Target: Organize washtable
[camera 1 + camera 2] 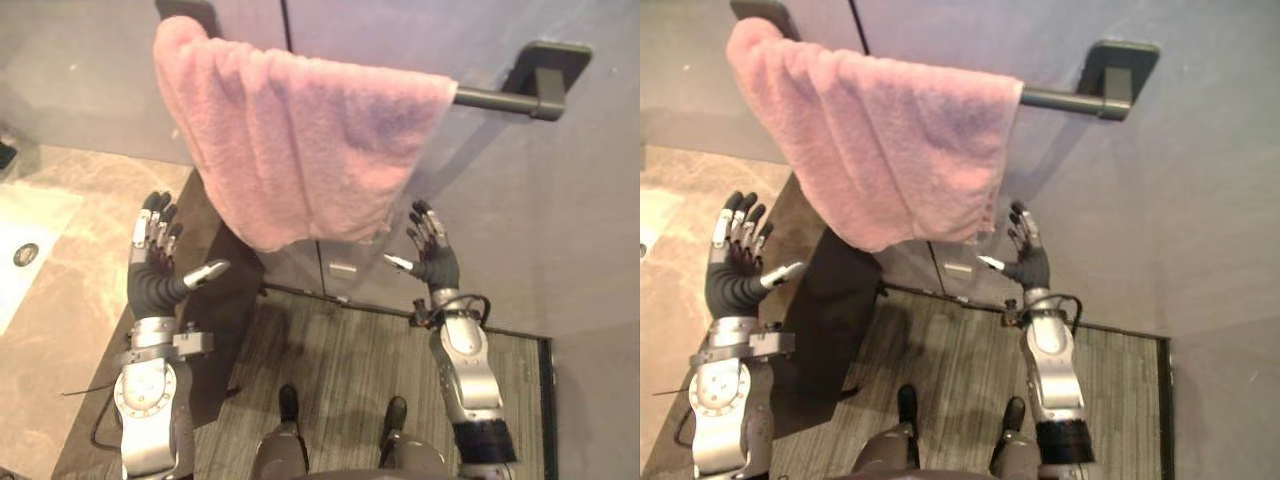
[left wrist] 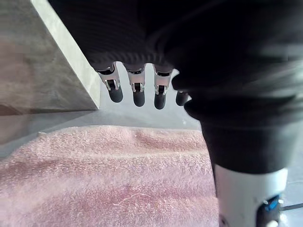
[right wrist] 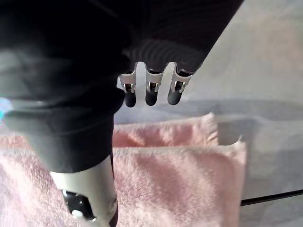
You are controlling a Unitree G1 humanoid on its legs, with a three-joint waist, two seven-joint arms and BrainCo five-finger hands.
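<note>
The pink towel (image 1: 300, 140) hangs folded over the dark towel bar (image 1: 495, 99), which is fixed on the grey wall (image 1: 570, 230) at the far side. This is the place where a towel belongs, so for this item the tidying looks almost complete to me. The towel sits toward the left end of the bar and leaves the right part bare up to the bracket. Its lower edge slopes, lower in the middle than at the left. In the right wrist view the two layers do not meet evenly at the right edge. The left hand (image 1: 152, 265) is raised below the left side of the towel, over the edge of the marble countertop (image 1: 60, 320). Its fingers are straight and spread, the thumb points to the right, and it holds nothing. It is clearly apart from the cloth. The right hand (image 1: 433, 255) is raised in the same manner, with straight fingers, and it is also empty. It is just beside the lower right corner of the towel, and I cannot tell if the fingertips touch it. I think the two hands stand on each side of the towel because from there they can pull it flat or shift it along the bar.
</note>
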